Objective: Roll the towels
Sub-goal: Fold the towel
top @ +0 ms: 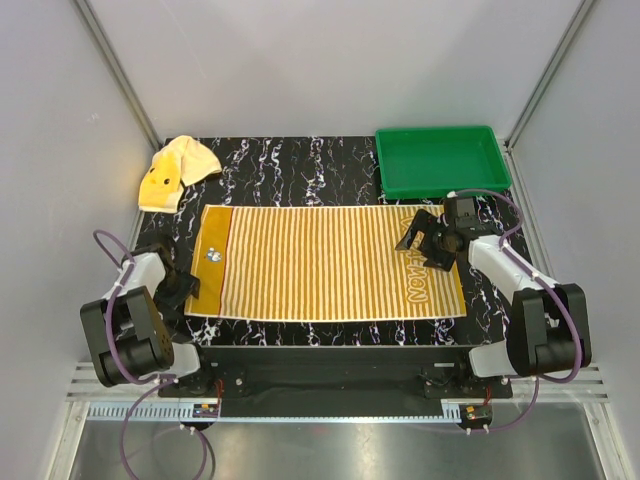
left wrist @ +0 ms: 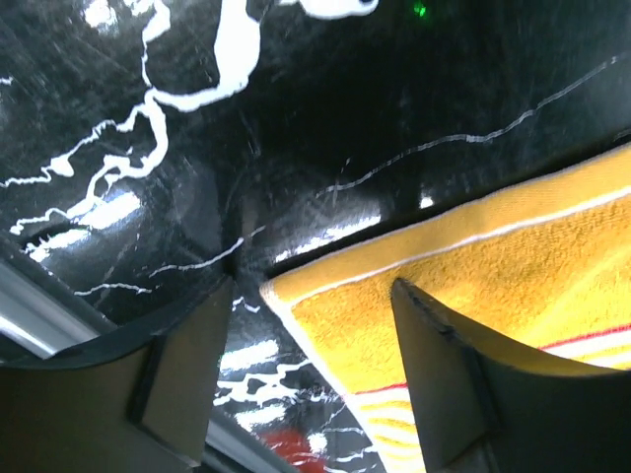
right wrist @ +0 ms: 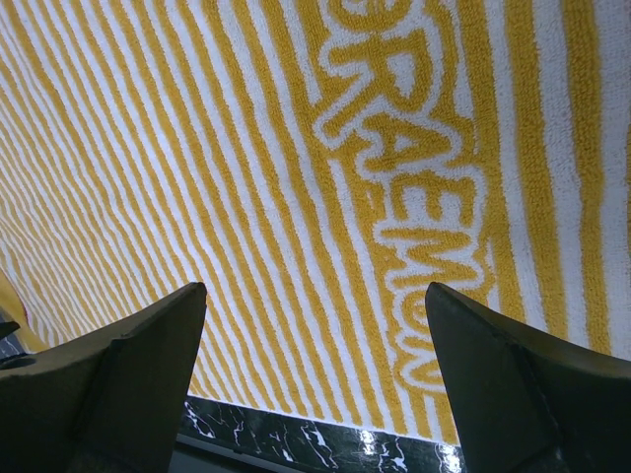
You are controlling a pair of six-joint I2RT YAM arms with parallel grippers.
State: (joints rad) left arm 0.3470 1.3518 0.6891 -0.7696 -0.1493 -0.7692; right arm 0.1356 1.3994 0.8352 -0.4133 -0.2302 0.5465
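On the black marble worktop (top: 300, 165) the orange-and-cream striped towel (top: 330, 265) lies flat and fully spread, with its long side running from left to right. Its lettering (top: 415, 280) is at the right end. The small yellow towel (top: 175, 172) lies crumpled at the far left corner of the worktop, apart from the striped towel. A green tray (top: 445, 192) stands at the far right corner. The left tool (left wrist: 311, 296) is low at the near left corner of the striped towel, with its jaws apart. One finger is over the plain orange border, the other is over the bare worktop, and the corner of the cloth shows between them. The right tool (right wrist: 315, 296) hangs over the right end of the striped towel, beside the lettering. Its jaws are wide apart and hold nothing.
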